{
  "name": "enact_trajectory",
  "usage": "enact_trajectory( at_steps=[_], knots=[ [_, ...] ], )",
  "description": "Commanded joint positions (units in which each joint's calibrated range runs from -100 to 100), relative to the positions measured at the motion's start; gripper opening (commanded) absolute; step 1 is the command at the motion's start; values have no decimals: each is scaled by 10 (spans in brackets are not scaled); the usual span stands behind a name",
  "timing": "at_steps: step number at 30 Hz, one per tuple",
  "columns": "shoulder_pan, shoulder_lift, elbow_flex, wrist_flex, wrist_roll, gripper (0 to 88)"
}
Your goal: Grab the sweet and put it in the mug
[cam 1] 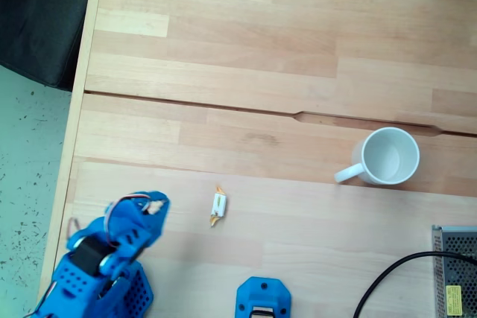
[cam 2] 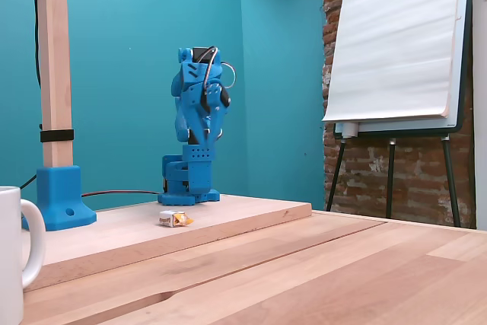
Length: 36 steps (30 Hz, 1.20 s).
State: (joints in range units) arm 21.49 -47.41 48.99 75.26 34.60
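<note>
One pale wooden table [cam 1: 298, 50], teal wall [cam 2: 114, 51] behind; hand [cam 1: 153, 205] empty, whether open or shut unclear.

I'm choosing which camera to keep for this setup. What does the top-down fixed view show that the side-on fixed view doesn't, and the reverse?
A fixed view from above alone shows the mug's white inside, the gap between it and the sweet, a grey metal box and a black cable. A fixed view from the side alone shows the folded arm's height, the wooden post and the flip chart. Both show sweet, mug and arm on the wooden table.
</note>
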Motion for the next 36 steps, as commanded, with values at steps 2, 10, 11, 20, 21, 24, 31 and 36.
enact_trajectory(
  at_steps=[2,10,11,20,21,24,31,36],
  knots=[
    [85,33,-29,1,133,0],
    [199,125,-30,1,355,0],
    [208,137,-30,1,370,0],
    [216,293,-121,1,370,0],
    [209,311,-140,1,365,0],
    [185,372,-192,1,350,0],
    [163,455,-247,1,328,0],
    [161,467,-246,1,332,0]
  ],
)
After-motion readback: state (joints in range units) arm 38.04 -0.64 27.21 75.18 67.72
